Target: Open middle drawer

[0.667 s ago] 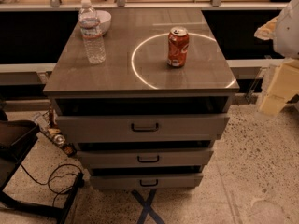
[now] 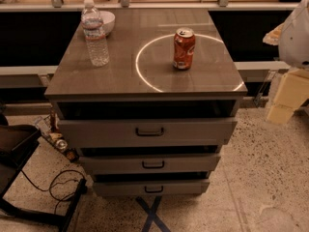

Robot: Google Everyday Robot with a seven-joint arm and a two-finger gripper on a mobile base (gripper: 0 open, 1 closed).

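While the gripper [image 2: 284,103] hangs at the right edge of the camera view, level with the cabinet [image 2: 120,76] but well off its right side and above the speckled floor [image 2: 260,178], the task stands, by judgement, at its opening step: the approach to the handle has not yet been made. The middle drawer [image 2: 203,162] is the second of three grey fronts in the cabinet, below the taller top drawer [image 2: 96,132] and above the lowest drawer [image 2: 116,188]. Its small dark bar handle [image 2: 153,164] sits at the centre of the front. A dark gap shows above each front, and whether the middle drawer is fully closed or slightly ajar cannot be told. Nothing touches the handle. The next move probably calls for the gripper to travel left and down across the cabinet's front, line up with the bar handle at the height of the second front only, take hold of it, and then pull straight out toward the camera. The top drawer's front juts out furthest, so the approach likely has to pass beneath it. The jaws stand fully open, and the gripper holds and touches nothing visible. On the cabinet top stand a water bottle [image 2: 95,33], a bowl [image 2: 107,21] and a can [image 2: 184,49], all well clear of the drawer fronts.
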